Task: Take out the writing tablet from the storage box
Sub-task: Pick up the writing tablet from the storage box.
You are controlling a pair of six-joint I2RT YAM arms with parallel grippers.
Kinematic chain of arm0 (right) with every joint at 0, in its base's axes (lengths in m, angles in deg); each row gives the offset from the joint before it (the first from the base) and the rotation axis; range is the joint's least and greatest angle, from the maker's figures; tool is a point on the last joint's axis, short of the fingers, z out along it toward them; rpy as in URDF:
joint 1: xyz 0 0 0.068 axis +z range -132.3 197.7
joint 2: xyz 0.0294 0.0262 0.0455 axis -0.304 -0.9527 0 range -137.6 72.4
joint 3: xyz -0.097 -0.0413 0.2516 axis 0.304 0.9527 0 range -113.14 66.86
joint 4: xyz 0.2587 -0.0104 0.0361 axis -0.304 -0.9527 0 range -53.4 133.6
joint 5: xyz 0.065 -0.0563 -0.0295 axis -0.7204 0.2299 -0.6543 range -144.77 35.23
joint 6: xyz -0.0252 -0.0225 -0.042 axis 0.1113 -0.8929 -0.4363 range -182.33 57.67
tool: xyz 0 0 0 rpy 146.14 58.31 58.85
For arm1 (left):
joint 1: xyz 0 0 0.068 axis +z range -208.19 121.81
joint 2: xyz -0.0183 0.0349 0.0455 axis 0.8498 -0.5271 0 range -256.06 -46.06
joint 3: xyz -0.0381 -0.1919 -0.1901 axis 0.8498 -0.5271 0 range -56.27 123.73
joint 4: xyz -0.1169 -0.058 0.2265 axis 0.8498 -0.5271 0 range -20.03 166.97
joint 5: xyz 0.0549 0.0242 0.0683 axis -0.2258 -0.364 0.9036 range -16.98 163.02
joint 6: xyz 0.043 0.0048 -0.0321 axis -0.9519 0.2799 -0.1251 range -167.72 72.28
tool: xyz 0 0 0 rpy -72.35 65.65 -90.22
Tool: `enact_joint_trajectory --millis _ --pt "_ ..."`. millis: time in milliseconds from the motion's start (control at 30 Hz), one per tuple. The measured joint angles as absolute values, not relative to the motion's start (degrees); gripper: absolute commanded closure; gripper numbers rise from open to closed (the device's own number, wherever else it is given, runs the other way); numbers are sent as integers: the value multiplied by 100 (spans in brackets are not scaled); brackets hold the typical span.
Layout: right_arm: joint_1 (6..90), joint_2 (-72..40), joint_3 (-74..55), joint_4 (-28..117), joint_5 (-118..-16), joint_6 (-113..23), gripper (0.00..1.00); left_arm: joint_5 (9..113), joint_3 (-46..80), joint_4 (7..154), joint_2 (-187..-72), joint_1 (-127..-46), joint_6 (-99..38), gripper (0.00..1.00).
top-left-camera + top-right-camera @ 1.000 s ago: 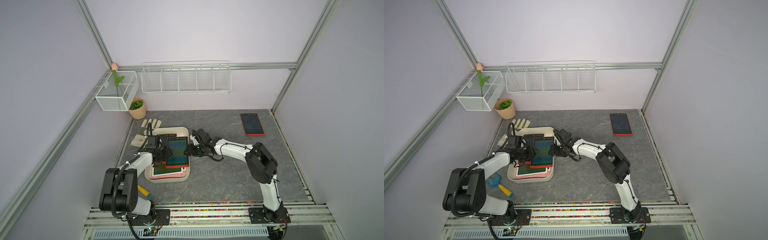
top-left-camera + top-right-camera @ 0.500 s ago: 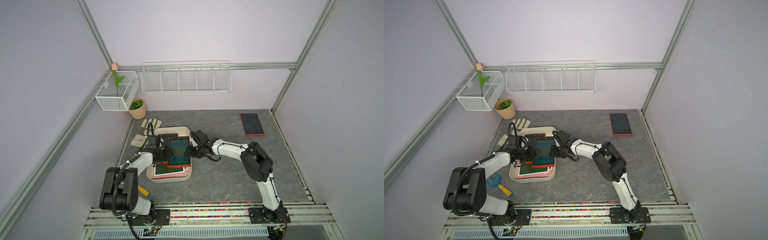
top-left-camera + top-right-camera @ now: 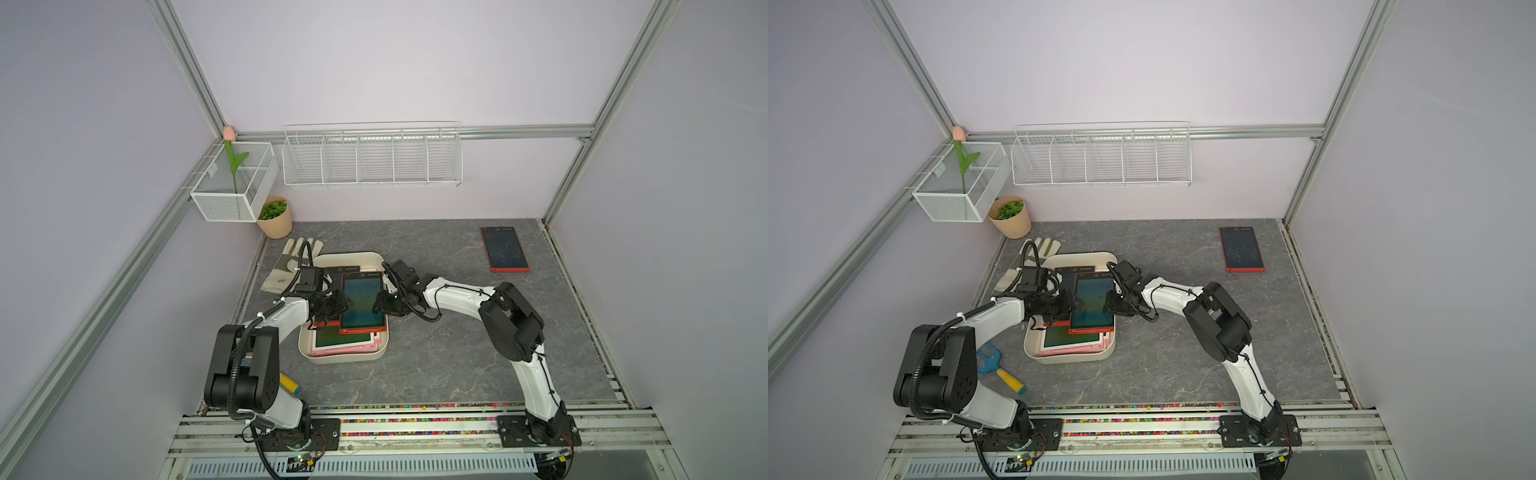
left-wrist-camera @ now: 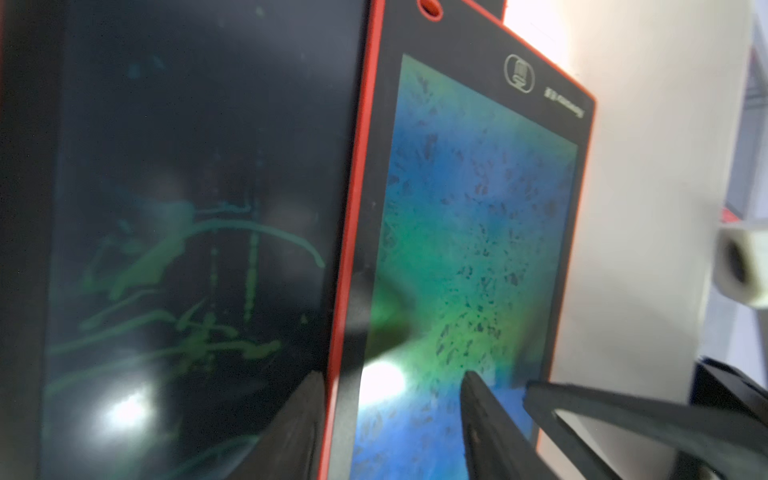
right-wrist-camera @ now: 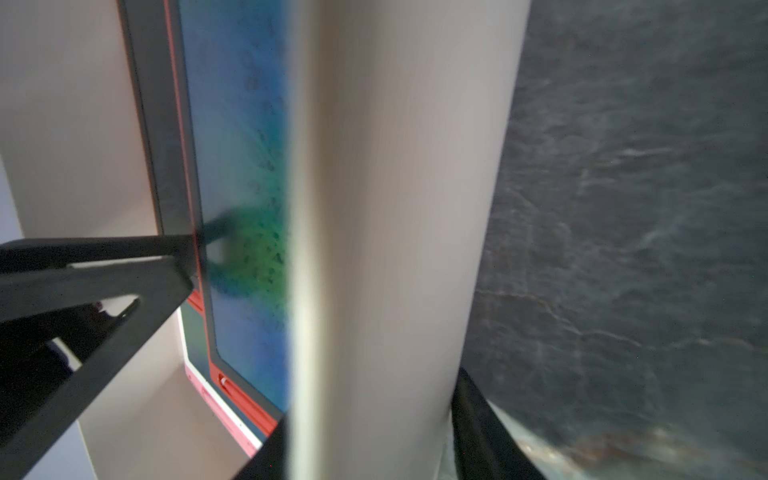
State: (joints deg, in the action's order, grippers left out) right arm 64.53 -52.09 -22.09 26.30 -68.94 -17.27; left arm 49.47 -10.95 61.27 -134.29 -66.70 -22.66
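Observation:
The storage box (image 3: 345, 359) (image 3: 1067, 359) is a cream tub left of the table's middle, holding several stacked tablets. The top writing tablet (image 3: 361, 301) (image 3: 1094, 305) (image 4: 478, 228) (image 5: 241, 145) has a red frame and a blue-green screen. My left gripper (image 3: 340, 305) (image 3: 1073, 307) (image 4: 392, 415) is at its left long edge. One finger is outside the red rim and the other over the screen, with the jaws apart. My right gripper (image 3: 380, 305) (image 3: 1108, 307) (image 5: 374, 432) straddles the box's right wall (image 5: 395, 208), which fills the gap between its fingers.
A second red tablet (image 3: 504, 248) (image 3: 1241, 248) lies flat at the back right. A dark tablet (image 4: 166, 208) and pink-framed ones (image 3: 343, 338) lie lower in the box. A glove (image 3: 291, 262) and plant pot (image 3: 274, 216) sit behind the box. A blue and yellow tool (image 3: 1000, 370) lies near the left arm. Wire baskets (image 3: 372, 156) hang on the wall.
Both pairs of jaws have narrowed. My right gripper has moved in and down onto the box's right wall, and my left has slid a little further in at the top tablet's edge.

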Motion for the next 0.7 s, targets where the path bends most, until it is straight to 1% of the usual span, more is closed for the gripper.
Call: enact_joint_trajectory --millis 367,567,700 --pt "6352 -5213 -2204 2632 -7027 -1577 52 4462 -1361 6400 -12959 -6528 -1995 52" --pt "6282 -5213 -2042 2931 -7253 -1400 52 4357 -1423 6520 -12990 -6478 -1947 52" --pt "6210 -5213 -1953 3141 -7403 -1317 52 4355 -1466 6658 -13114 -6465 -1929 56"
